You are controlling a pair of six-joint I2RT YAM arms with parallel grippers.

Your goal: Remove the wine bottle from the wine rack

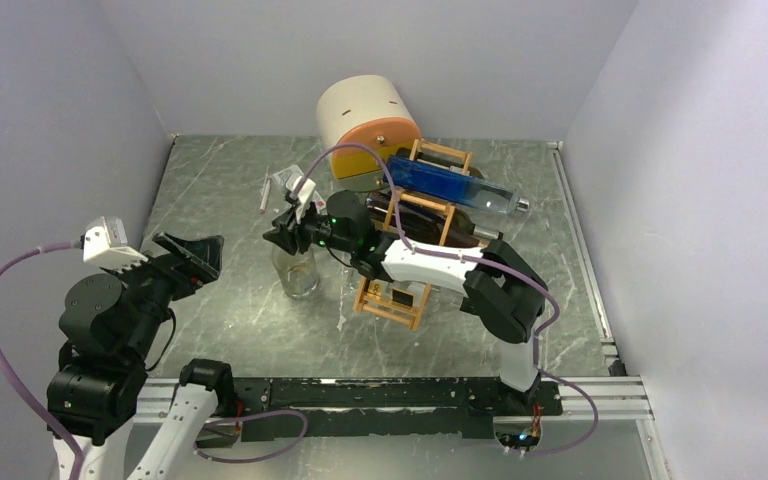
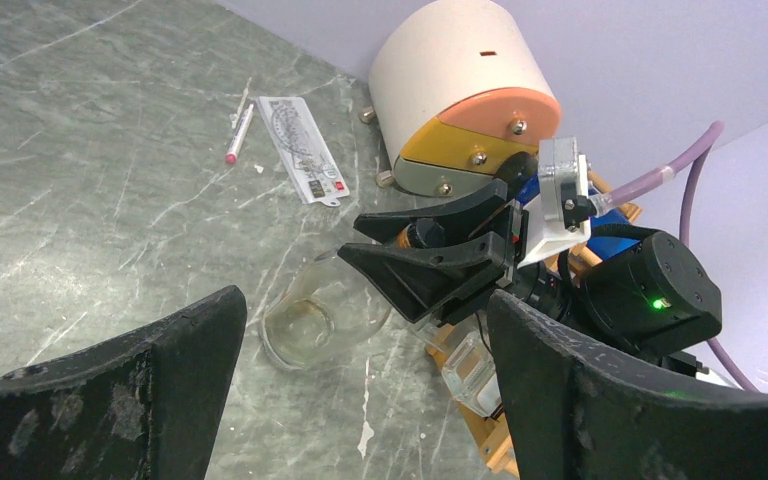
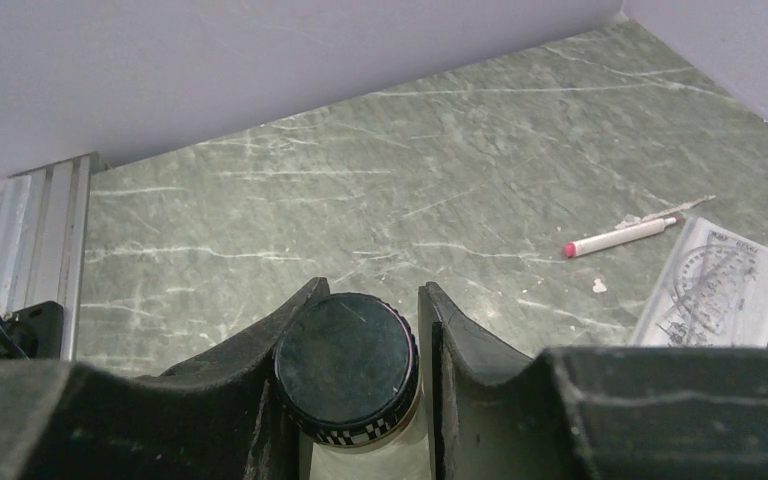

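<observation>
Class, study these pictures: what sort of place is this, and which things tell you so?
Probably a lab robot test cell: plain walls box in a marbled table, with two robot arms mounted at a metal rail.

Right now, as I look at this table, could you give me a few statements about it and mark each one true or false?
1. The right gripper is shut on the black cap of a clear bottle. True.
2. The left gripper is holding something. False: it is open and empty.
3. A blue bottle lies on the wine rack. True.
4. The round box sits beside the arms' bases. False: it stands far from them, behind the rack.
</observation>
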